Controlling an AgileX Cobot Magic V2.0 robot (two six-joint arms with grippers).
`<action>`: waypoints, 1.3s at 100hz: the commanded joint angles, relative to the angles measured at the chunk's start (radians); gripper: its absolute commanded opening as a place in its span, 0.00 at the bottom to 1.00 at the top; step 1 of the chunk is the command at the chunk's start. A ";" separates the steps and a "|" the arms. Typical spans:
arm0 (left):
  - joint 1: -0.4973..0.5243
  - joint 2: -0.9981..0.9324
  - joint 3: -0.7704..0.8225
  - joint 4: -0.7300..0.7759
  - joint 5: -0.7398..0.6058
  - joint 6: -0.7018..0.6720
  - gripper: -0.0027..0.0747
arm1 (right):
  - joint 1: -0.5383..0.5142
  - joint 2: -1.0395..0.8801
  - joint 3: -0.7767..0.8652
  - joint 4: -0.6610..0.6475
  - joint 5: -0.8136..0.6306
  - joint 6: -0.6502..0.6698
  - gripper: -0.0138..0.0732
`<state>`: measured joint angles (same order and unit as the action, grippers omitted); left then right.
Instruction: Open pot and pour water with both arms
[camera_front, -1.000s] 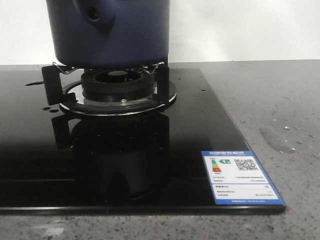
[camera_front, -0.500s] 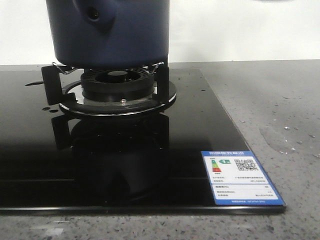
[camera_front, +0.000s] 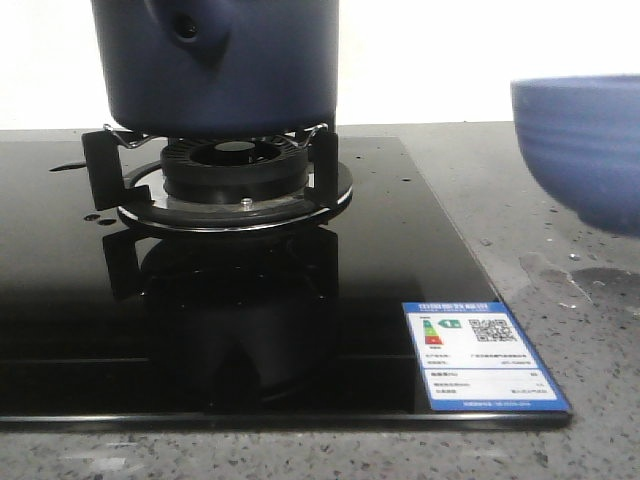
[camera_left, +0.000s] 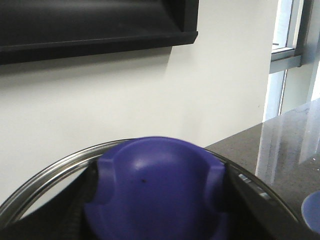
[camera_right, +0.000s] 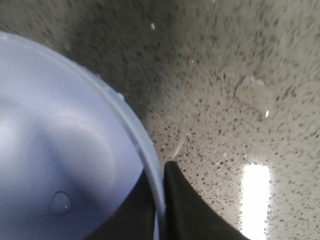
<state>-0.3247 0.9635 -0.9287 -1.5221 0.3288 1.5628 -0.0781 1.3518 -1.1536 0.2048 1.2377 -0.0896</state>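
Now a light periwinkle-blue ribbed bowl (camera_front: 585, 150) shows at the right edge of my front view, held above the grey speckled stone counter (camera_front: 560, 230); half a second ago that spot showed only counter and white wall. Everything else I see matches the earlier picture: the large dark navy-blue round pot (camera_front: 215, 62) sits on the black wire pan support (camera_front: 215, 150) over the single round burner (camera_front: 235, 172) of the glossy black glass hob (camera_front: 220, 320), its stubby handle with the dark hole facing me. I count one pot, one bowl, one burner and one blue-and-white energy label (camera_front: 485, 352) at the hob's near right corner. Water (camera_front: 560, 275) shows as one shiny wet patch on the counter below the bowl, with small drops scattered around it, and one clear drop (camera_right: 60, 202) lies inside the bowl in my right wrist view. There the right gripper (camera_right: 159, 210) is pinched on the bowl's rim, one dark finger inside the wall and one outside. My left wrist view is filled by a rounded purple-blue knob (camera_left: 155, 187) on a steel-rimmed lid (camera_left: 45, 175), with dark finger parts close on both sides of the knob; the left gripper (camera_left: 155, 220) appears clamped on that knob, the lid held up before the white wall.
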 joint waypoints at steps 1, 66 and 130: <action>-0.008 -0.002 -0.038 -0.086 0.023 0.038 0.32 | -0.004 -0.035 0.015 0.022 -0.043 -0.013 0.11; -0.008 0.090 -0.088 -0.190 0.138 0.169 0.32 | -0.004 -0.205 -0.019 -0.014 -0.174 -0.013 0.60; -0.008 0.401 -0.238 -0.195 0.292 0.192 0.32 | -0.004 -0.596 -0.075 0.051 -0.244 -0.011 0.09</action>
<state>-0.3252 1.3661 -1.1130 -1.6569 0.5623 1.7517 -0.0781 0.7665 -1.1982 0.2680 1.0491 -0.0901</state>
